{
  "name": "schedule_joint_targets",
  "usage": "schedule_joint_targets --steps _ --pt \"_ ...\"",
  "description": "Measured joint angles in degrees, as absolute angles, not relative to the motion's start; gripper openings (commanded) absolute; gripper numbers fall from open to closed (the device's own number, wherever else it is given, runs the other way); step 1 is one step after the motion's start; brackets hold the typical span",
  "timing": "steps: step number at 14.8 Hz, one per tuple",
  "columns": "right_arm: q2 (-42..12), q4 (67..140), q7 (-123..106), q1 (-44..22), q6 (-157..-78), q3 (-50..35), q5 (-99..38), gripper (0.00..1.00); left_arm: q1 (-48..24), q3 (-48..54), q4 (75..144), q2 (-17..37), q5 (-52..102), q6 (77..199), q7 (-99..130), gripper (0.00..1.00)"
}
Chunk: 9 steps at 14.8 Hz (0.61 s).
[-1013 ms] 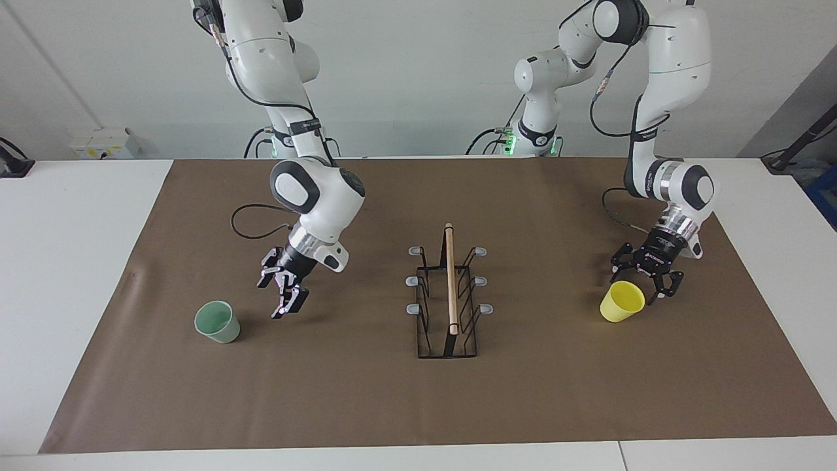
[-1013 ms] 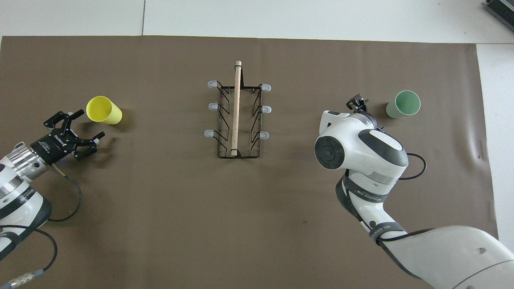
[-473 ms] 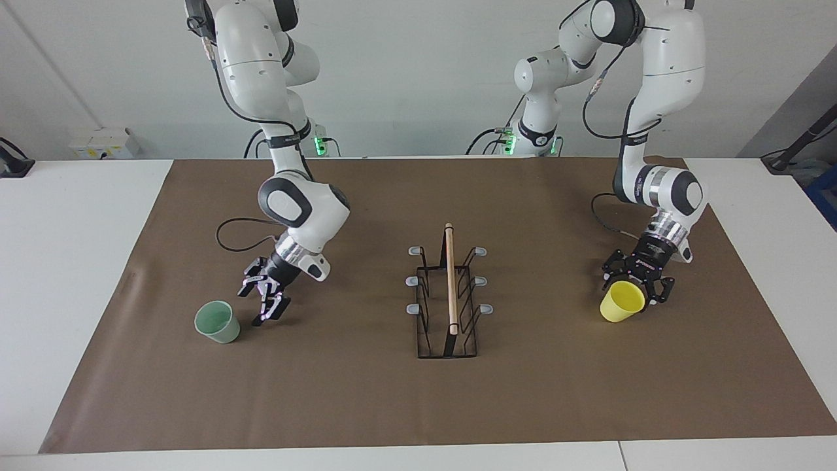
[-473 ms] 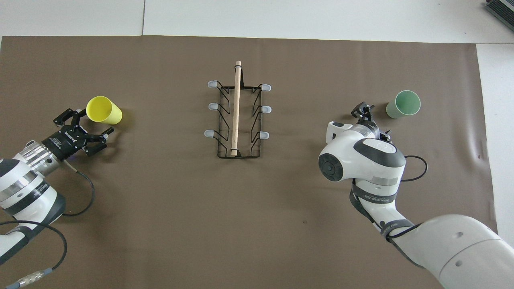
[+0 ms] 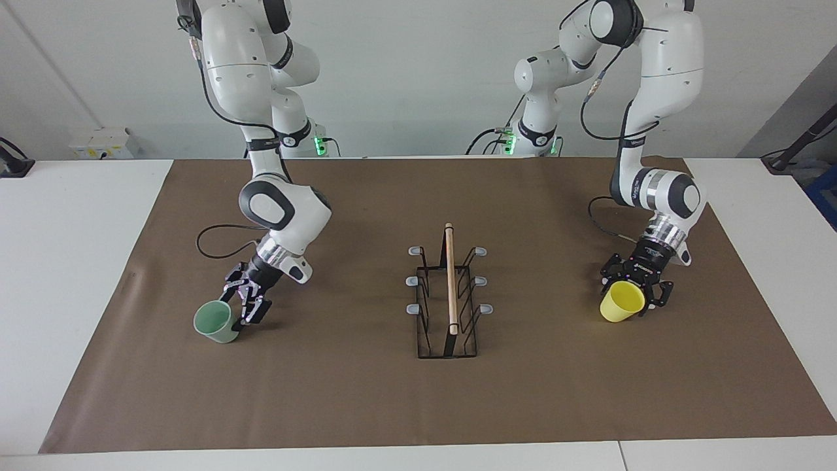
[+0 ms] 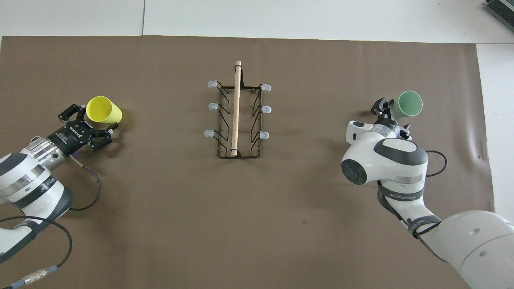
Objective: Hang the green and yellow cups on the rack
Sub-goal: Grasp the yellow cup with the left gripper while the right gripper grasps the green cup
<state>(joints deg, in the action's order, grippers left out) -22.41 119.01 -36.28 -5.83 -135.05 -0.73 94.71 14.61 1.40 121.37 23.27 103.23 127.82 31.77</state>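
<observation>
Both arms are at their cups now, so square each grip before you close: you want one finger either side of the wall, low enough that the taper won't let the cup squirt upward. Your left gripper (image 5: pixel 633 291) is spread wide around the yellow cup (image 5: pixel 621 302), which stands on the brown mat (image 5: pixel 366 392) toward the left arm's end of the table, about level with the rack (image 5: pixel 449 297); the overhead view shows one finger at the cup's rim and the other beside its base, nothing pinched yet. Your right gripper (image 5: pixel 243 302) is at the green cup (image 5: pixel 215 321), toward the right arm's end, and that cup stands upright by the fingers, so ease in gently. They seem parted against its side, though whether they bracket the wall I can't tell. The left wrist slopes down and inward, the right one down and outward, away from the rack, which stands mid-mat between the two cups, its six grey-tipped prongs (image 5: pixel 415 250) bare.
</observation>
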Motion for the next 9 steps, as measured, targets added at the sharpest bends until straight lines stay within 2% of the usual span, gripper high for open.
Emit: schedule_joint_targets --steps 9 --pt "-22.5 119.1 -31.9 -2.3 -138.6 -0.7 105.1 1.00 14.6 2.8 120.2 25.1 106.4 128.5 29.0 1.00"
